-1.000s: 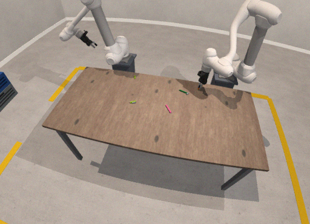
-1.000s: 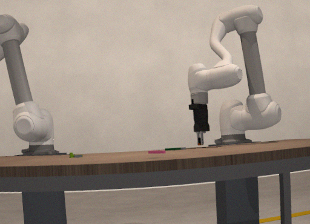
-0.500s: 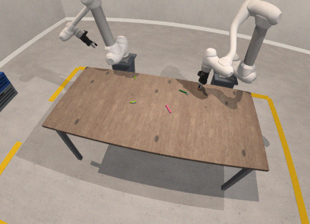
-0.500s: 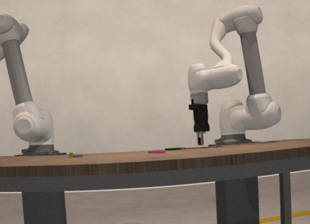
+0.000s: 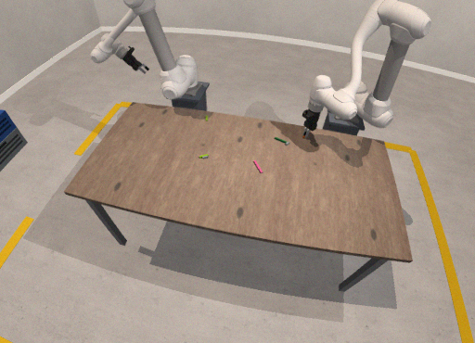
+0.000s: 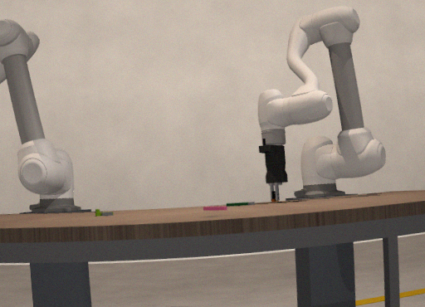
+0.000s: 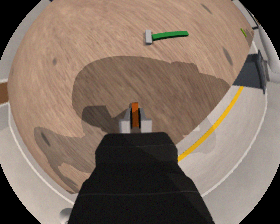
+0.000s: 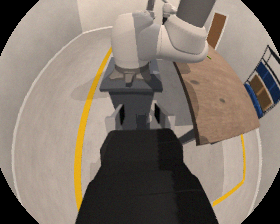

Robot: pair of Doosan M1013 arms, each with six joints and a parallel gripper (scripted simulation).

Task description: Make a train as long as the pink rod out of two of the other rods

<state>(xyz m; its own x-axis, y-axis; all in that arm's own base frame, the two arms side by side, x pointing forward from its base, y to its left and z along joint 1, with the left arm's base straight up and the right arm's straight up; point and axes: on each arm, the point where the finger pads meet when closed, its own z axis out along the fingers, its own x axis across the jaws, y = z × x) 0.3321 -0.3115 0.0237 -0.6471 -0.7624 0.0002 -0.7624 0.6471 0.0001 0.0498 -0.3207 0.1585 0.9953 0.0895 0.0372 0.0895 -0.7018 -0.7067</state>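
My left gripper (image 5: 305,134) (image 6: 274,199) (image 7: 135,114) is shut on the orange rod (image 5: 303,136) (image 6: 273,201) (image 7: 135,112), low over the table near its back edge; a gap below is too small to tell. The pink rod (image 5: 258,167) (image 6: 215,208) lies flat mid-table. A green rod (image 5: 280,139) (image 6: 236,204) (image 7: 171,35) has a short grey rod (image 5: 287,143) (image 7: 148,37) across one end. A lime rod (image 5: 202,156) (image 6: 98,212) lies left of the pink rod, with a grey piece (image 6: 108,213) beside it. My right gripper (image 5: 145,69) (image 8: 139,110) is open and empty, off the table.
Another small lime piece (image 5: 207,119) lies near the table's back edge, in front of the right arm's base. The wooden table (image 5: 162,186) (image 6: 166,229) has dark spots on its surface. The left arm's base stands behind the table, close to the left gripper.
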